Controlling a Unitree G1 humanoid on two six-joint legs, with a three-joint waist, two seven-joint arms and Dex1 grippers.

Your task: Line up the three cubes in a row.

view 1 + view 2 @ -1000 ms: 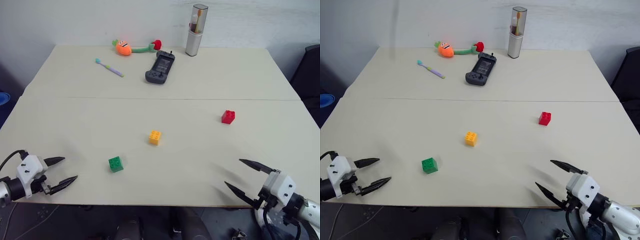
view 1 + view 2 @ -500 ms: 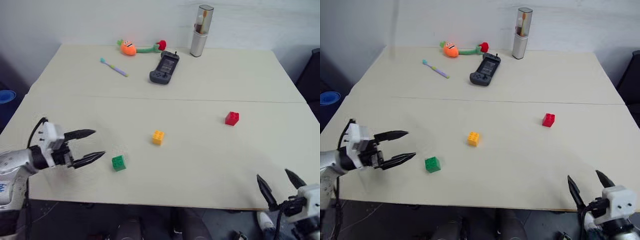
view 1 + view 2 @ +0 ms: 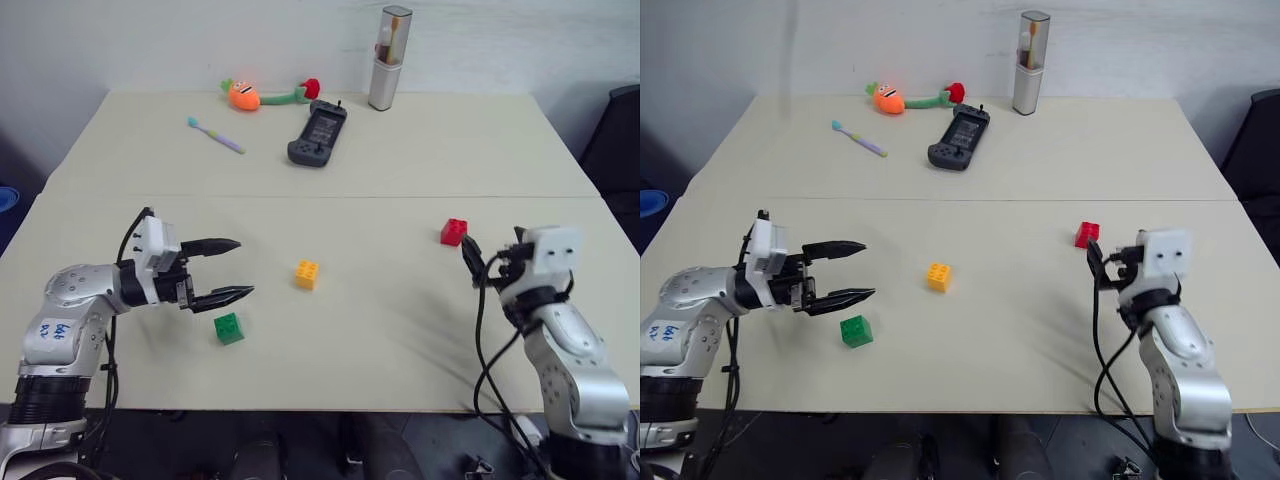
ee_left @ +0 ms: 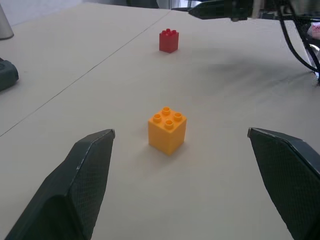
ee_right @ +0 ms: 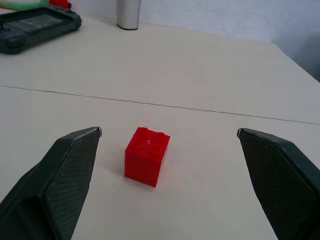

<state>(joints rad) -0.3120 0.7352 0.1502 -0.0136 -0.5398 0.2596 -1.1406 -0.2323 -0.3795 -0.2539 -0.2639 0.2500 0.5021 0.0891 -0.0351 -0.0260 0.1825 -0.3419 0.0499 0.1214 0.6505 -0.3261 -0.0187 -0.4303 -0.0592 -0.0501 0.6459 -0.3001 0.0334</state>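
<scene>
Desk [image 3: 420, 160] unchanged. Since a second ago my left pincer [image 3: 232, 270], wide open and empty, has swung toward the yellow-orange cube [image 3: 307, 274], above the green cube [image 3: 229, 328]; my right pincer [image 5: 165, 150], equally spread, now faces the red cube [image 3: 454, 231].

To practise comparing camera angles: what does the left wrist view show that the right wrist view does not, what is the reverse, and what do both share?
The left wrist view alone shows the yellow-orange cube between the open left gripper fingers. The right wrist view alone shows part of the plush toy, with the open right gripper. Both share the red cube, the game controller and the table.
</scene>
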